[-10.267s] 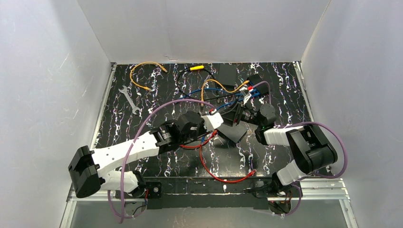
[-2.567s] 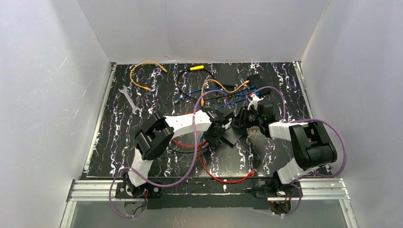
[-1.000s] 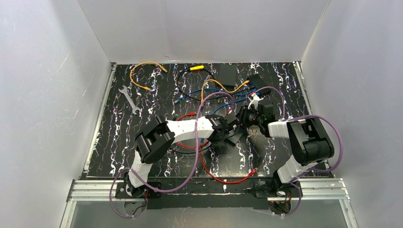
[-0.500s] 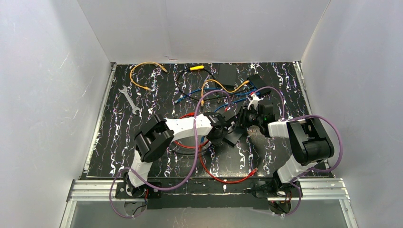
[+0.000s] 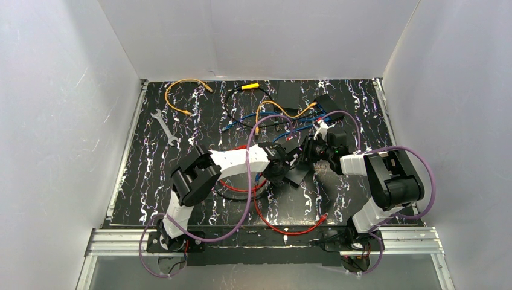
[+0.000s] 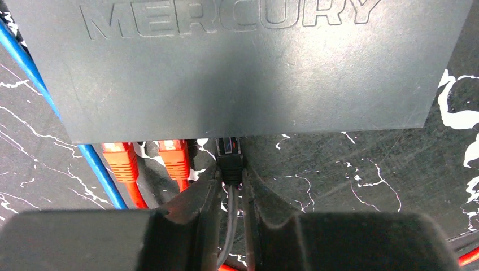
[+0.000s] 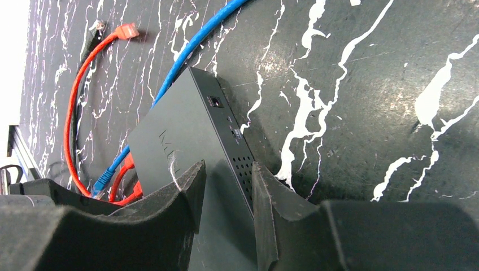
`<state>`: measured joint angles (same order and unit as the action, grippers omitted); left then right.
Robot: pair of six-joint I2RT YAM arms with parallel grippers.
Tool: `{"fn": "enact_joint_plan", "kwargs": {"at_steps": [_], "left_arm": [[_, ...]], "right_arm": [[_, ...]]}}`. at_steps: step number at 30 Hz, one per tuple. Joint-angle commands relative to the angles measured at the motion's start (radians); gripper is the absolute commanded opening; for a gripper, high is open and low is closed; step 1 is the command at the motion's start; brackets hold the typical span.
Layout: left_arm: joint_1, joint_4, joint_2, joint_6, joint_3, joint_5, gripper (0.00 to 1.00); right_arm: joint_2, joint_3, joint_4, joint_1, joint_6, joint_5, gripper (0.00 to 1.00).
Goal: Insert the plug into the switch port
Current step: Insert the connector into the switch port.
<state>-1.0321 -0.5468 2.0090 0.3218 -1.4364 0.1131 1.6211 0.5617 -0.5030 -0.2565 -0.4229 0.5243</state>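
**Grip state.** The left gripper (image 6: 231, 175) is clenched on the plug (image 6: 230, 155), one finger on each flank of its rear body. The black cable (image 6: 228, 226) trails back between the fingers. The plug nose sits at the near edge of the switch (image 6: 254, 62), beside two red plugs (image 6: 174, 159) already seated. How deep it has entered cannot be told, since the port face is hidden under the edge. The right gripper (image 7: 227, 172) is closed across a corner of the switch, bracing it on the table (image 7: 367, 84).

**Handling.**
- The plug is judged small, light, rigid plastic with smooth flanks, so it may pivot in a two-point pinch.
- Hold is best on the flat sides close behind the nose, clear of the latch tab, which looks thin and breakable.
- The cable is limp and gives no push, so force should go through the plug body.
- The switch looks light and likely to slide unless braced.
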Motion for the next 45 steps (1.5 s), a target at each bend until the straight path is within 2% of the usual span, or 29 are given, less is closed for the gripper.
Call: {"fn": "enact_joint_plan", "kwargs": {"at_steps": [1, 5, 10, 16, 23, 31, 34, 40, 45], "left_arm": [[-0.003, -0.024, 0.022, 0.009, -0.001, -0.027, 0.1], [-0.002, -0.004, 0.017, -0.003, 0.003, -0.031, 0.0], [0.011, 0.03, 0.001, -0.013, -0.004, -0.013, 0.0], [0.086, 0.094, -0.037, -0.016, -0.01, -0.042, 0.0], [0.105, 0.134, -0.047, -0.149, -0.076, -0.014, 0.0], [0.117, 0.282, -0.112, -0.344, -0.017, 0.005, 0.0], [0.135, 0.341, -0.149, -0.331, 0.027, 0.023, 0.0], [0.188, 0.431, -0.22, -0.136, 0.136, 0.082, 0.0], [0.197, 0.537, -0.243, -0.154, 0.177, 0.004, 0.0]], "right_arm": [[0.0, 0.019, 0.012, -0.01, 0.001, 0.037, 0.43], [0.001, 0.021, 0.013, -0.01, 0.001, 0.046, 0.43], [0.004, 0.03, 0.021, -0.01, 0.002, 0.091, 0.42], [0.035, 0.044, 0.005, -0.012, -0.018, 0.193, 0.42], [0.127, 0.07, -0.093, -0.037, -0.076, 0.375, 0.42], [0.172, 0.156, 0.072, -0.127, 0.055, 0.431, 0.42], [0.187, 0.185, 0.133, -0.152, 0.092, 0.464, 0.42], [0.209, 0.203, 0.162, -0.167, 0.099, 0.502, 0.42], [0.215, 0.211, 0.159, -0.19, 0.103, 0.531, 0.42]]}}
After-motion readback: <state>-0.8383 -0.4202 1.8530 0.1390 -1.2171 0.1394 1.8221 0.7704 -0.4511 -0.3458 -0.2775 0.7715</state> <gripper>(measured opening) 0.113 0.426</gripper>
